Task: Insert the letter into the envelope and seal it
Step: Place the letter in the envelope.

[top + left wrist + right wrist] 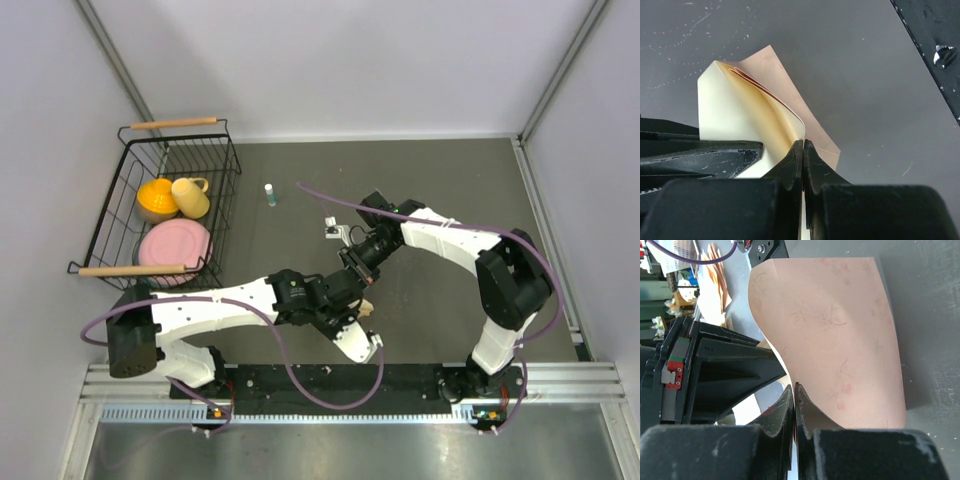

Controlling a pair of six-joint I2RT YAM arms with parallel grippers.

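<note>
Both grippers meet above the middle of the table. The peach envelope (840, 340), faintly flower-printed, fills the right wrist view; only a sliver of it (366, 306) shows from above. My right gripper (795, 387) (355, 268) is shut on its near edge. In the left wrist view a cream letter (740, 110) lies curved against the envelope (777, 70), whose corner sticks out behind it. My left gripper (803, 145) (345, 300) is shut on the letter's edge, right where it meets the envelope. I cannot tell whether the letter is inside the envelope.
A small white-and-green glue stick (269, 195) stands on the table behind the grippers. A black wire basket (225, 160) at the left holds a pink plate (175, 245), a yellow bowl (155, 198) and a cream mug (192, 196). Walls enclose the table.
</note>
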